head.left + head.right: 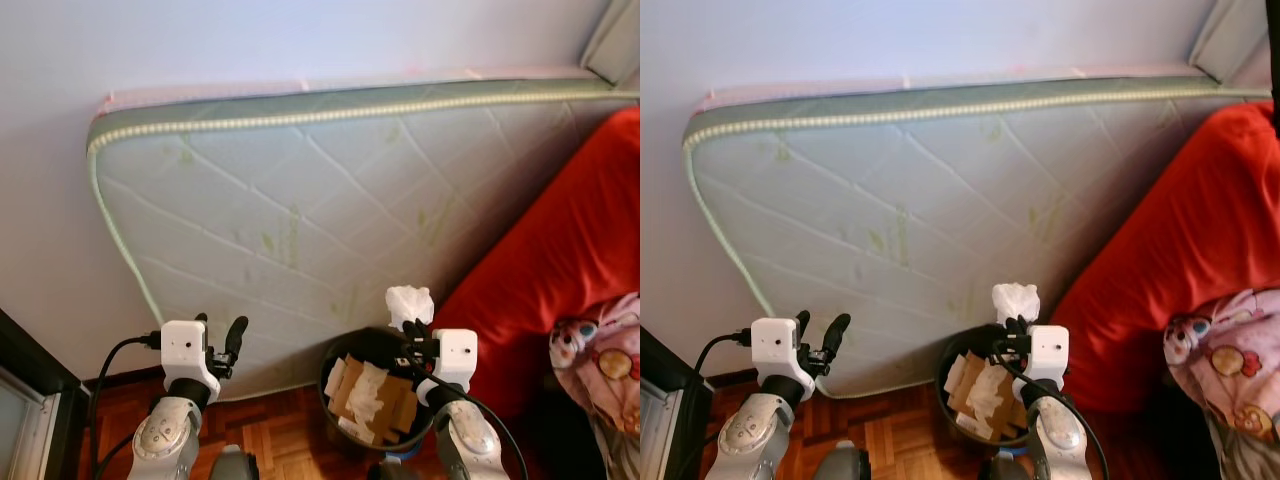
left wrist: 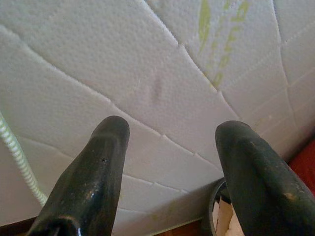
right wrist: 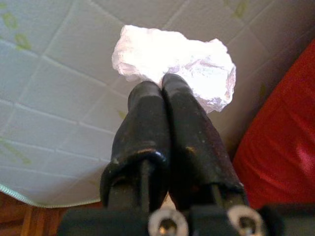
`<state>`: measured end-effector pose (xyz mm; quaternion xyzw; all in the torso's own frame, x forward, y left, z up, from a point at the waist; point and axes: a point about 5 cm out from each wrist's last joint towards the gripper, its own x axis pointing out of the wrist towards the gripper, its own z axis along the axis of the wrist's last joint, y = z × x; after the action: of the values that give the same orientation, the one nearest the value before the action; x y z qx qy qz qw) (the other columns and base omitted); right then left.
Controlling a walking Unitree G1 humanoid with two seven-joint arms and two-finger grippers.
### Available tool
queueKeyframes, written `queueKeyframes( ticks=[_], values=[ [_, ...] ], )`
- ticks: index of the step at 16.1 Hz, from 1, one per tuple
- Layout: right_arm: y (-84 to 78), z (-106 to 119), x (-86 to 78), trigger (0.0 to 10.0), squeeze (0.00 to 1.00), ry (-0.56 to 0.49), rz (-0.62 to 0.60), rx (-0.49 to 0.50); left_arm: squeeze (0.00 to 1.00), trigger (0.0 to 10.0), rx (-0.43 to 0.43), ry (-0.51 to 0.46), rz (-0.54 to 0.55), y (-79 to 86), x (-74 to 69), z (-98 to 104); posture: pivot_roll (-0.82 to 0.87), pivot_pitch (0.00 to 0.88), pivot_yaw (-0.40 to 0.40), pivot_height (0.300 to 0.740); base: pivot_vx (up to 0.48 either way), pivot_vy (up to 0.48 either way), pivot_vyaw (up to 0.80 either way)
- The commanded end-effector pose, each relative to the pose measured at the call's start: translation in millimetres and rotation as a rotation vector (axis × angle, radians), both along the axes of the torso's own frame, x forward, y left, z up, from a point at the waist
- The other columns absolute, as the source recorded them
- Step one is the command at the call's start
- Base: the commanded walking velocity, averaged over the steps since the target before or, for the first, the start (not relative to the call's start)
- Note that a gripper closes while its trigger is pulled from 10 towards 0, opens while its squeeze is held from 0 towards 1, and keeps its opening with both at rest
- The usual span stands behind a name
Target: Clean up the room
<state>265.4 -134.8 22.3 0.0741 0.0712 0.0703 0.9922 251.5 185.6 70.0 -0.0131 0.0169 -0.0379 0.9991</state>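
Landmark is the black trash bin (image 1: 335, 385), on the wood floor (image 1: 285, 425) at the foot of a pale quilted mattress (image 1: 330, 210) leaning on the wall. Bin already holds crumpled white tissues and brown cardboard scraps.

Right gripper (image 1: 411, 325) sits over the bin's rim on the side toward the red sofa (image 1: 560, 260), fingers (image 3: 189, 128) pressed together and pinching a crumpled white paper wad (image 3: 172, 61) at its lower edge. Wad is raised above the bin's mouth, roughly over the far rim; hard to say from the head views whether it's fully inside the opening's outline.

Left gripper (image 1: 222, 335) is off to the bin's other side, near the mattress's lower edge, fingers (image 2: 93, 177) spread apart with nothing between them, idle.

Handling read: the wad looks very light, soft and crushable, not fragile, not slippery. A pinch on any fold would hold it, and the present grip at the bottom edge seems enough. Being so light, it may drift or cling to a pad on release, so likely best let go well over the bin's middle.

A printed pink cloth (image 1: 605, 360) lies on the sofa beyond the bin.
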Motion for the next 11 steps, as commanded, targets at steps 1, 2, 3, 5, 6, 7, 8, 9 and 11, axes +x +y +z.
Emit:
queueKeyframes(
  ticks=[1, 2, 3, 5, 6, 7, 8, 9, 11],
  values=[
    [-0.8, -2.3, -0.7, 10.0, 0.00, 0.017, 0.000, -0.007, 0.00, 10.0, -0.010, -0.001, -0.007, -2.0, -0.4, 1.5, 0.10, 0.069, -0.075, 0.648, 0.000, 0.000, 0.00],
    [-0.8, -2.3, -0.6, 10.0, 0.00, 0.016, -0.002, -0.005, 0.00, 10.0, -0.009, 0.000, -0.009, -2.2, -0.6, 1.3, 0.10, 0.068, -0.075, 0.648, 0.000, 0.000, 0.00],
    [-1.2, -2.0, 0.2, 10.0, 0.00, 0.015, -0.008, -0.006, 0.00, 10.0, 0.003, 0.001, -0.015, -2.6, -0.6, 1.3, 0.10, 0.068, -0.076, 0.648, 0.000, 0.000, 0.00],
    [-1.1, -2.5, 0.6, 10.0, 0.00, 0.018, -0.007, -0.006, 0.00, 10.0, 0.002, 0.000, -0.015, -2.8, -0.5, 1.2, 0.11, 0.068, -0.076, 0.648, 0.000, 0.000, 0.00],
    [-0.2, -2.8, 0.6, 10.0, 0.00, 0.019, -0.004, -0.005, 0.00, 10.0, 0.003, 0.001, -0.014, -2.7, -0.6, 1.1, 0.11, 0.068, -0.077, 0.648, 0.000, 0.000, 0.00],
    [0.9, -3.2, 0.6, 10.0, 0.00, 0.021, -0.002, -0.005, 0.00, 10.0, 0.004, 0.001, -0.015, -2.6, -1.0, 1.0, 0.11, 0.068, -0.077, 0.648, 0.000, 0.000, 0.00],
    [1.8, -3.7, 0.6, 10.0, 0.00, 0.024, 0.001, -0.006, 0.00, 10.0, 0.004, 0.002, -0.015, -2.6, -1.2, 0.8, 0.11, 0.068, -0.077, 0.648, 0.000, 0.000, 0.00],
    [3.7, -4.8, 0.6, 10.0, 0.00, 0.032, 0.009, -0.007, 0.00, 10.0, 0.004, 0.003, -0.015, -2.6, -1.3, 0.7, 0.11, 0.069, -0.077, 0.648, 0.000, 0.000, 0.00],
    [6.6, -7.5, 1.0, 10.0, 0.00, 0.055, 0.019, -0.013, 0.00, 10.0, 0.002, 0.005, -0.017, -3.2, -1.6, 0.4, 0.11, 0.068, -0.077, 0.643, 0.000, 0.000, 0.00]
  ],
)
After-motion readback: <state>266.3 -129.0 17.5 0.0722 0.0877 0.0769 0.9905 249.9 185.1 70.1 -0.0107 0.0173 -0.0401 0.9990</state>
